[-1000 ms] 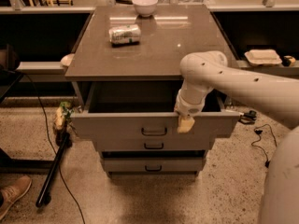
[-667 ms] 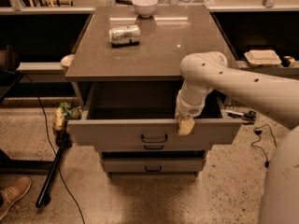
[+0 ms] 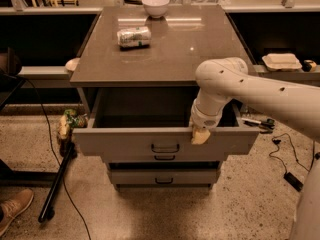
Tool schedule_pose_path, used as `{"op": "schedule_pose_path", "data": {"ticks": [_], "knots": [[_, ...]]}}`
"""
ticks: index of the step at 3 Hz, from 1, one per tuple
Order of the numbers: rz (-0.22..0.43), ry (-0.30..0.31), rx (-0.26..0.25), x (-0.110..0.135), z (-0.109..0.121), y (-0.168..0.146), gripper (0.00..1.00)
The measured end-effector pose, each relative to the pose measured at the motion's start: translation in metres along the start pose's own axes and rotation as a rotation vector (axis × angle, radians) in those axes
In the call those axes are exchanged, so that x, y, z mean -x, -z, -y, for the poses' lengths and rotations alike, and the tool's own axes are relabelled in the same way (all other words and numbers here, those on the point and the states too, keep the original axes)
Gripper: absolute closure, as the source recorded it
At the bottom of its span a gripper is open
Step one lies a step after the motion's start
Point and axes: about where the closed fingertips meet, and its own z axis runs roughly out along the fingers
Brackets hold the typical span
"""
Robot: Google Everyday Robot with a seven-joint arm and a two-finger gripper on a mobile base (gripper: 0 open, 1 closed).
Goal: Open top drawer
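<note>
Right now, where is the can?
The can lies on the tabletop, back left, near the white bowl. The end effector is at the front edge of the top drawer.

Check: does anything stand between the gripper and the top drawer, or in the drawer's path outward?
Nothing visible does. The gripper is at the top drawer's front rim, right of its handle, with nothing between. Nothing stands before the drawer's face; a black pole leans off to its side.
</note>
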Motion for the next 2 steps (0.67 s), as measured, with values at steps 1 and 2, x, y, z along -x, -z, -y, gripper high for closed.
{"op": "schedule_pose_path", "data": {"ticks": [1, 2], "knots": [[0.0, 0.0, 0.0, 0.0, 0.0, 0.0, 0.61], [0.044, 0.012, 0.023, -0.0034, 0.0004, -0.0044, 0.38]]}}
